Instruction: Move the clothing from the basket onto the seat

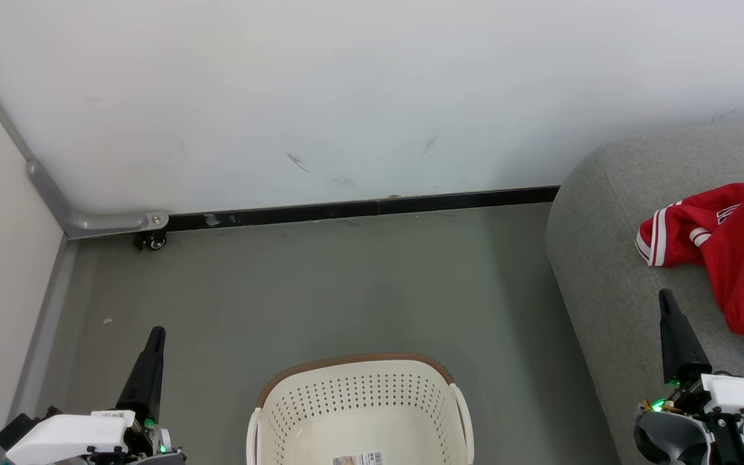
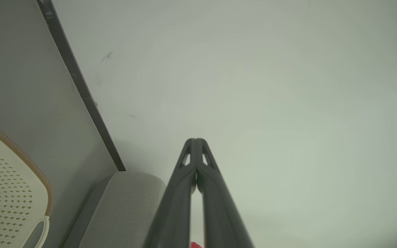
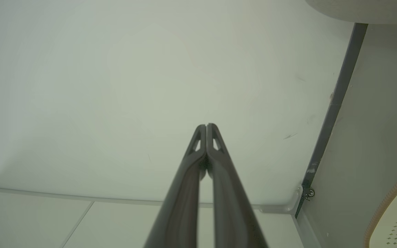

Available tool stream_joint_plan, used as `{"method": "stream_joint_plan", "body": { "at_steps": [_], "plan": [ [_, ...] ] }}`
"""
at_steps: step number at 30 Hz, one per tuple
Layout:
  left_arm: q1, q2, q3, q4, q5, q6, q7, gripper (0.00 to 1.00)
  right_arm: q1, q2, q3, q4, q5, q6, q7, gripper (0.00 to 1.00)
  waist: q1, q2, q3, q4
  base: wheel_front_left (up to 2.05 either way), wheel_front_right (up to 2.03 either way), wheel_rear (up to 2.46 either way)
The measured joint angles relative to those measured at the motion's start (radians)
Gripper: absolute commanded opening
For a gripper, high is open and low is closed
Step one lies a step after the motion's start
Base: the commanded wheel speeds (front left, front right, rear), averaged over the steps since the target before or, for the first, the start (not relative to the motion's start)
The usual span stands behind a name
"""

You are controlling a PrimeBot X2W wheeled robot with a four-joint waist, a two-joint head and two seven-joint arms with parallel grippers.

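Note:
The cream perforated basket (image 1: 359, 407) with a brown rim stands on the floor at the bottom centre; its inside shows no cloth, just a barcode sticker. Red clothing (image 1: 733, 252) with white striped trim lies on the grey seat (image 1: 604, 258) at the right. My left gripper (image 1: 155, 332) is shut, empty, left of the basket. My right gripper (image 1: 666, 297) is shut, empty, over the seat's edge, just left of the clothing. The left wrist view has the left gripper (image 2: 195, 140) pointing at the wall, with the basket (image 2: 9, 193) and seat (image 2: 129, 203) at lower left. In the right wrist view, the right gripper (image 3: 206, 125) is shut.
A white wall with a black baseboard (image 1: 359, 210) runs across the back. A grey rail (image 1: 110, 223) with a small caster (image 1: 152, 241) stands in the left corner beside a pale panel. Grey floor (image 1: 346, 290) lies between the wall and the basket.

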Motion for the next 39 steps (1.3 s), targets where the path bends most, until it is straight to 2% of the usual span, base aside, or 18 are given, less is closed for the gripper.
{"method": "stream_joint_plan", "body": {
  "at_steps": [39],
  "plan": [
    [0.000, 0.000, 0.001, 0.000, 0.000, 0.000, 0.000, 0.00, 0.000, 0.001, -0.003, 0.001, 0.000, 0.000, 0.003, 0.00, -0.0002, 0.0000, 0.000, 0.000, 0.00, 0.00, 0.00]
  ]
}}
